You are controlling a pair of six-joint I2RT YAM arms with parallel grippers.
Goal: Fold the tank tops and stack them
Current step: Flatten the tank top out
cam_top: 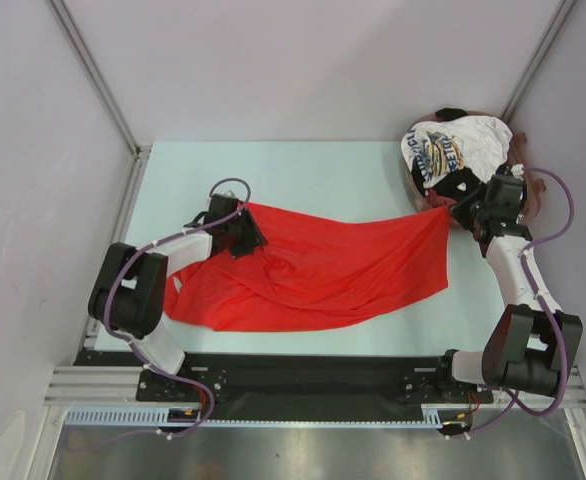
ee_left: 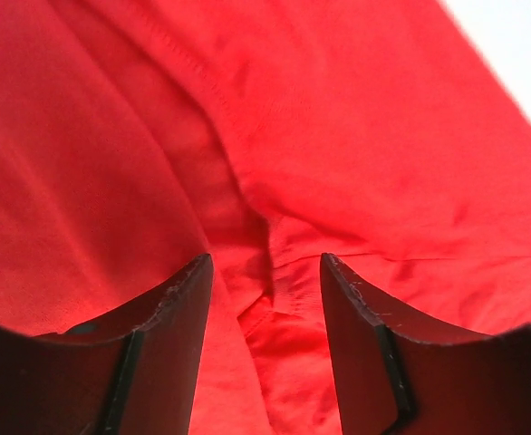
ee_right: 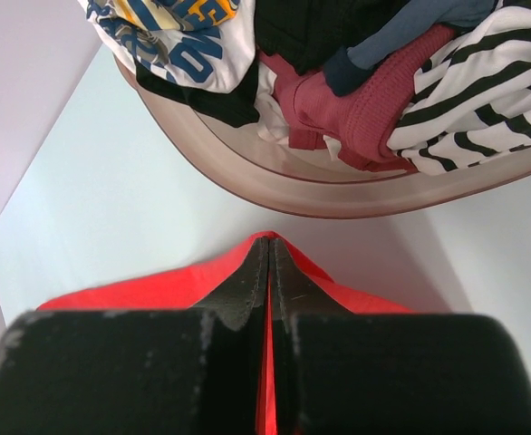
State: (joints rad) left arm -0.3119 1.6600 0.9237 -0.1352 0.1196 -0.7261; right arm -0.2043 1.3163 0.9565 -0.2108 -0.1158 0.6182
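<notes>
The large plain bright red cloth tank top [cam_top: 343, 265] lies spread on the pale worktop [cam_top: 313, 170], long axis 8 to 2 o'clock, the right tool [cam_top: 449, 207] clamped on its 2 o'clock corner, the left tool [cam_top: 241, 232], jaws apart, straddling a cloth ridge at 10 o'clock.

Pale, matte table [cam_top: 323, 170] fills middle of overhead view. Translucent brownish tub [ee_right: 338, 195] stands at table's far right corner, against enclosure corner; rim rounded, wall see-through. Back wall [cam_top: 303, 60] and left wall [cam_top: 33, 200] plain, lilac-grey. Slim metal post [cam_top: 93, 70] runs up far left corner, second post [cam_top: 538, 60] up far right corner. Black base plate [cam_top: 313, 375] lies along table's near edge. Aluminium rail [cam_top: 103, 385] just beside it. White ribbed strip [cam_top: 123, 415] in front of rail. Dull metal sheet [cam_top: 303, 455] at bottom.
</notes>
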